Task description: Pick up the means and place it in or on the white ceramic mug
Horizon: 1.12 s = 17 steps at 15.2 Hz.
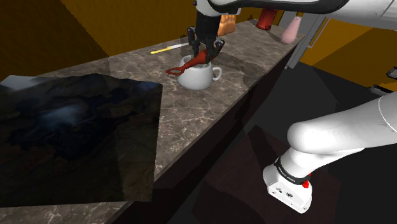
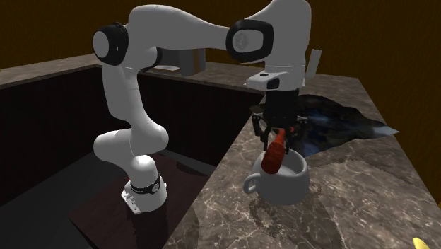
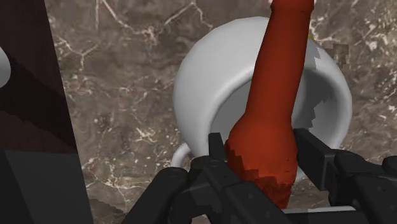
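Wrist view: red utensil (image 3: 275,95) pinched at its thick end between the fingers (image 3: 318,153) of the gripper (image 3: 264,145), slanting over the open mouth of the white mug (image 3: 194,95). Mug stands upright on the marbled counter (image 3: 114,95). Shoulder view: yellow stick (image 1: 167,49) lies on the counter beyond the mug.

Marble counter (image 1: 245,63), yellow stick (image 1: 167,49), pink bottle (image 1: 292,30)

Worktop (image 1: 213,108): brown veined stone, faintly glossy | mug (image 1: 196,79): plain white, smooth | red tool (image 3: 275,95): matt, smooth | claw (image 3: 261,145): black, matt
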Tool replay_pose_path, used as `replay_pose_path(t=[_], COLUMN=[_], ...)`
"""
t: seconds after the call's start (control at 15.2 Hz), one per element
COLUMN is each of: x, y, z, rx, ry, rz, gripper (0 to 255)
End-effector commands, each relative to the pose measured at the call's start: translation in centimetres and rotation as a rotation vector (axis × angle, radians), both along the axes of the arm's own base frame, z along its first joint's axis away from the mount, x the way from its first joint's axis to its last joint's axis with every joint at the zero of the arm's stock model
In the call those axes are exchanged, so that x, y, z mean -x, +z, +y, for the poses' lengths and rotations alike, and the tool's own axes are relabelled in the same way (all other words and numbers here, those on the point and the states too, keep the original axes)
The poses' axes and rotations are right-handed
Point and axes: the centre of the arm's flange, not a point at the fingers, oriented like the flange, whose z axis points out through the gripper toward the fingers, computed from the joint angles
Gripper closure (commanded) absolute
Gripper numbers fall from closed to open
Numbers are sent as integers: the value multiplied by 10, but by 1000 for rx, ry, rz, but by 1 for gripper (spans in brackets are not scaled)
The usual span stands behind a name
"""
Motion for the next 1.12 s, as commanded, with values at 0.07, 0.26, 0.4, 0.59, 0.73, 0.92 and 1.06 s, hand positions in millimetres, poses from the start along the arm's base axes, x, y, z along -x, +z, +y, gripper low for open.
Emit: replay_pose_path(t=[0.07,0.26,0.4,0.59,0.73,0.92,1.06], x=[0,0,0,0,0,2,5], y=[-8,-8,-8,-7,-7,5,31], z=[-1,-1,-1,-1,-1,1,4], rx=[0,0,0,0,0,0,0], ry=[-1,-1,-1,-1,-1,-1,-1], rz=[4,4,4,4,4,4,4], gripper=[255,255,255,0,0,0,0])
